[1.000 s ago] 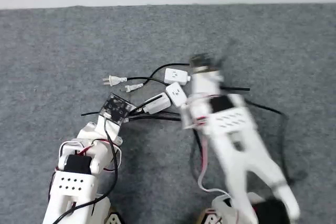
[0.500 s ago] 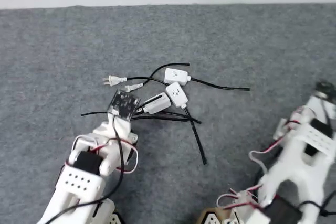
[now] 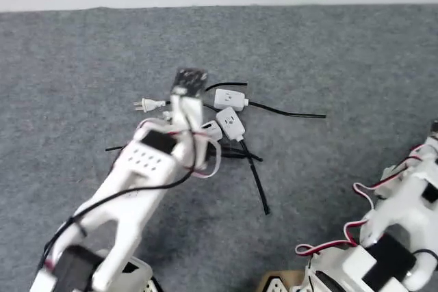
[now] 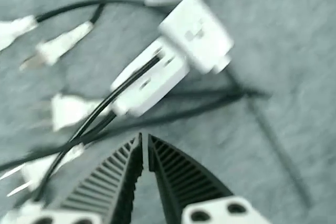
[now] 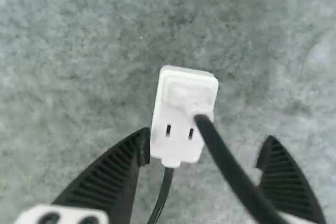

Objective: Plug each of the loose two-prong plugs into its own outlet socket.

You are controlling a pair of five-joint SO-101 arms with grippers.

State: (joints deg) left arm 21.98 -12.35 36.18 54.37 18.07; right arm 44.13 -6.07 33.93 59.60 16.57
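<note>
Three white outlet sockets [image 3: 226,98] [image 3: 230,123] [image 3: 211,128] lie tangled with black cords at the table's middle. A loose two-prong plug [image 3: 144,105] lies to their left. The left arm [image 3: 154,152] stretches over this cluster. My left gripper [image 4: 143,141] is shut with nothing in it, its tips just short of an elongated socket [image 4: 152,77]. Several white plugs [image 4: 52,48] [image 4: 68,111] lie close by. My right gripper [image 5: 206,140] stands open over the carpet around another white socket [image 5: 184,119], which rests against one finger [image 5: 118,166]. The right arm [image 3: 404,217] sits at the right edge.
Black cords [image 3: 287,111] [image 3: 256,182] trail right and toward the front from the cluster. A thick black cord [image 5: 231,177] runs from the socket between the right fingers. The grey carpet [image 3: 328,52] is bare at the back and the far left.
The left arm swung forward from the front left and now covers the cluster. The right arm pulled back from the sockets to the right edge.
</note>
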